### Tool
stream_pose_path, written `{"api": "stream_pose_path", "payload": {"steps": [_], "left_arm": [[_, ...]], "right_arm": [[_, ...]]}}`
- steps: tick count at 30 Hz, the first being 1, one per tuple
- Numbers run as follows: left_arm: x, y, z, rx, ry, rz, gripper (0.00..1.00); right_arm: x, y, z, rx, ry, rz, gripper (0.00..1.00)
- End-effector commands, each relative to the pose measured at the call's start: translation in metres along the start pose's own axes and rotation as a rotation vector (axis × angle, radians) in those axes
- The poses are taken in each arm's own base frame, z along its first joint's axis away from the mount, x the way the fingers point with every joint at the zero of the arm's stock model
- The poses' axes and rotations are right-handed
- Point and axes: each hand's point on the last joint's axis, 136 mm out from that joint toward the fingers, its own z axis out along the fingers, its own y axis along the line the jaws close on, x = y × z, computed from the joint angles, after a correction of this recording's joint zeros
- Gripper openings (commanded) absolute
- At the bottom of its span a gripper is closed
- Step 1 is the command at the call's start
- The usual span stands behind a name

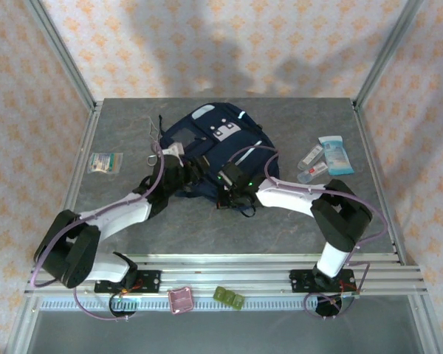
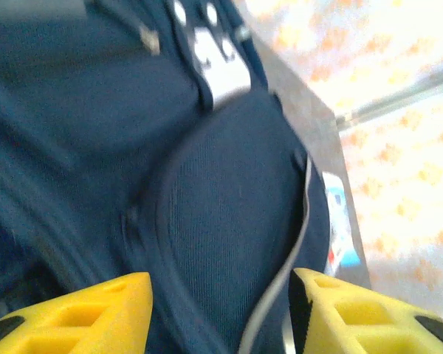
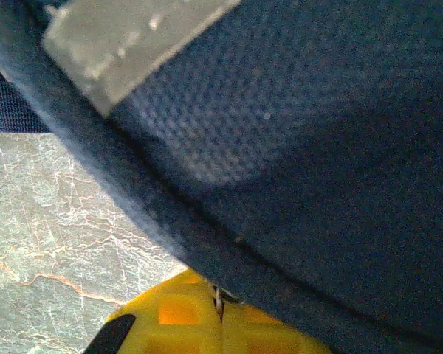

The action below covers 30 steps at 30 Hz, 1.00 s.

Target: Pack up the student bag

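One student bag (image 1: 207,146), contents unseen; left gripper (image 2: 221,287) parted; right gripper (image 3: 220,313) closed

Found both arms bent at the elbow, reaching inward, wrists near each other. Noted left gripper (image 2: 221,313) with yellow fingers (image 2: 81,313) set well apart; right gripper (image 3: 220,321) with fingers pressed together.

CENTRE: student bag (image 1: 207,140) blocks your way, left arm (image 1: 122,214) and right arm (image 1: 295,198) meeting at its near edge | LEFT: table (image 1: 125,129) free around one small packet (image 1: 105,162) | RIGHT: tubes (image 1: 311,162) and blue pack (image 1: 334,155) clustered, room behind them | NEAR: bare strip between the arms, you pass freely | FAR CORNERS: frame posts (image 1: 373,74).
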Motion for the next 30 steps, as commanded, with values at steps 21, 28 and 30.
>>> {"api": "stream_pose_path", "payload": {"steps": [21, 28, 30], "left_arm": [[0.036, 0.03, 0.04, -0.074, 0.004, -0.07, 0.0], [0.025, 0.03, 0.03, -0.077, -0.01, -0.048, 0.0], [0.026, 0.028, 0.031, -0.076, -0.001, -0.032, 0.0]], "right_arm": [[-0.002, -0.047, -0.025, 0.121, -0.034, 0.093, 0.0], [0.016, -0.14, -0.059, 0.352, -0.02, 0.206, 0.0], [0.01, -0.15, -0.069, 0.417, -0.042, 0.201, 0.0]]}}
